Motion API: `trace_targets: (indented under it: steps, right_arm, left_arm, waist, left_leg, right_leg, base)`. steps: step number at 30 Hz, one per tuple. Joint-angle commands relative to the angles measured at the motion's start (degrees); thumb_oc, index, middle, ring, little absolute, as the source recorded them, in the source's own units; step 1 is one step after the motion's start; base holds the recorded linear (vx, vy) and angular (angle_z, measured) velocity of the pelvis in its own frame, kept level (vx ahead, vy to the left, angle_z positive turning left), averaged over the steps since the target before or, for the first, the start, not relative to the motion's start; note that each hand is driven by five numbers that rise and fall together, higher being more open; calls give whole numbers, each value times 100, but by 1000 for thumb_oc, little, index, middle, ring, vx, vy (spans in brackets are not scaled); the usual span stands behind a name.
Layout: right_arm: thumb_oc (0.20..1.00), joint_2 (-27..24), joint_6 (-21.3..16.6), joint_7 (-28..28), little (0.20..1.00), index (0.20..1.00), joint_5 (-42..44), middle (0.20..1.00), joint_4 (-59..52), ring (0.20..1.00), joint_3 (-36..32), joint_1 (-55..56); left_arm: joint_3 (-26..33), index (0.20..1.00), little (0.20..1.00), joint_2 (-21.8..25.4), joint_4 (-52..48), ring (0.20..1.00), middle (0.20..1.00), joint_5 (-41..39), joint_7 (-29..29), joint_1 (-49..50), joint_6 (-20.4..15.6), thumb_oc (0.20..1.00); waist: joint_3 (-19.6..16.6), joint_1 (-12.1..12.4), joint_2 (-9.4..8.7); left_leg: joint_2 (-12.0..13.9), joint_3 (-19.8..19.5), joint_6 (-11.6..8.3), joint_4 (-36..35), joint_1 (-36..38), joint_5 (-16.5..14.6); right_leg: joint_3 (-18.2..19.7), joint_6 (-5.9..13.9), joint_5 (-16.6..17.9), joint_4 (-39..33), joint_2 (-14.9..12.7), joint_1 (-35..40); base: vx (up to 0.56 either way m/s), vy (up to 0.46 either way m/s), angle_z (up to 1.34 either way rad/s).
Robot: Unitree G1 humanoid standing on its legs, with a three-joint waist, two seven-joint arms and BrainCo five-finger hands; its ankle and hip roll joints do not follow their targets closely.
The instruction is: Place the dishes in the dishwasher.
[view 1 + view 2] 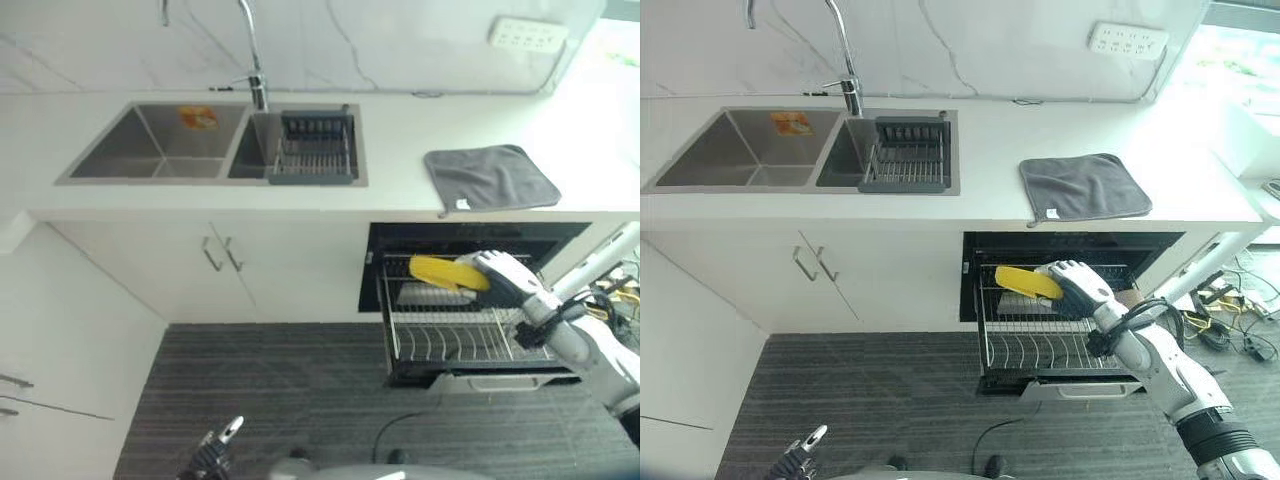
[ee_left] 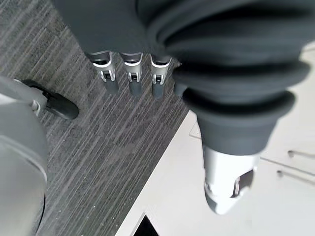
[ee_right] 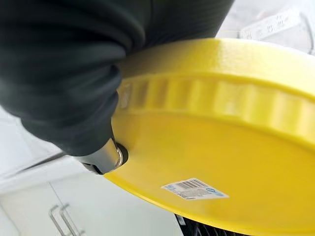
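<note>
One yellow plate (image 1: 1028, 282) clutched in right hand (image 1: 1078, 285), sticking out sideways from fingers, steeply tilted, directly above pulled-out dishwasher rack (image 1: 1040, 345). Rack tines below palm. Left hand (image 2: 130, 73) far off, low, fingers relaxed, empty.

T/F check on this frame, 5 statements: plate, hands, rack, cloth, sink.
1. The right hand holds a yellow plate over the pulled-out dishwasher rack. True.
2. The plate is already slotted upright between the rack's tines. False: it is in the hand, above the rack.
3. A grey cloth lies on the counter above the dishwasher. True.
4. The left hand grips a cup. False: its fingers hang straight over the floor, holding nothing.
5. The drainer basket sits in the sink's left basin. False: it sits in the right basin.
</note>
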Motion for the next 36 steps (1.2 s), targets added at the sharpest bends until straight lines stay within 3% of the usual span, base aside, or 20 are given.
trace_targets:
  steps: [1, 5, 12, 21, 28, 31, 36]
  right_arm:
    - [200, -149, -243, -599, 200, 200, -13, 200, -202, 200, 37, -905]
    - [200, -372, -197, -725, 200, 200, -108, 200, 18, 200, 376, -1293]
    - [200, -627, 34, -1269, 200, 200, -485, 200, 810, 200, 608, -1588]
    - [200, -806, 495, -1605, 200, 200, -688, 200, 1816, 200, 1055, -2256]
    - [200, -908, 805, -1705, 200, 200, -644, 200, 2552, 200, 1660, -3051]
    - [200, -867, 993, -1492, 200, 200, -201, 200, 2860, 200, 1834, -3418]
    - [200, -820, 1105, -1479, 200, 200, -326, 200, 3277, 200, 2103, -3927]
  left_arm:
    - [-191, 1000, 1000, 419, -85, 1000, 1000, -324, -42, -376, -130, 1000]
    - [-189, 1000, 1000, 529, -108, 1000, 1000, -773, -48, -468, 6, 1000]
    - [-335, 1000, 1000, 635, -367, 1000, 1000, -674, -132, -239, 44, 1000]
    - [-485, 1000, 1000, 828, -490, 1000, 1000, -523, -15, -40, -176, 1000]
    - [-650, 1000, 1000, 981, -690, 1000, 1000, -716, 119, 55, -94, 1000]
    - [-713, 1000, 1000, 1045, -811, 1000, 1000, -881, 120, 96, -118, 1000]
    - [-811, 1000, 1000, 1127, -888, 1000, 1000, -1062, 50, 28, -139, 1000]
  waist:
    - [463, 73, -146]
    - [655, 69, -79]
    - [844, 142, 51]
    - [932, 336, 163]
    - [1025, 518, 253]
    - [1127, 563, 327]
    - [1294, 634, 406]
  left_leg:
    - [430, -369, -241, 1401, -725, -334]
    - [488, -442, -261, 2128, -1182, -650]
    - [524, -500, -215, 3426, -1879, -1156]
    - [501, -555, -219, 3950, -2144, -1305]
    - [497, -645, -220, 4371, -2466, -1471]
    - [449, -712, -227, 4544, -2693, -1485]
    - [338, -777, -238, 4652, -2958, -1473]
  right_leg:
    - [160, 266, -869, 1343, -599, -34]
    - [153, 186, -1214, 2123, -770, -461]
    - [166, 40, -1637, 3488, -1100, -1104]
    - [158, 92, -1792, 4136, -1343, -1423]
    - [170, 120, -1922, 4670, -1571, -1823]
    - [307, 155, -1962, 4942, -1660, -2149]
    - [443, 218, -2006, 5191, -1739, -2507]
  base:
    - [-141, 3, 3]
    - [-92, 43, 7]
    - [18, 49, 5]
    - [83, 18, 5]
    - [44, -6, 10]
    - [33, 23, 8]
    - [-22, 24, 7]
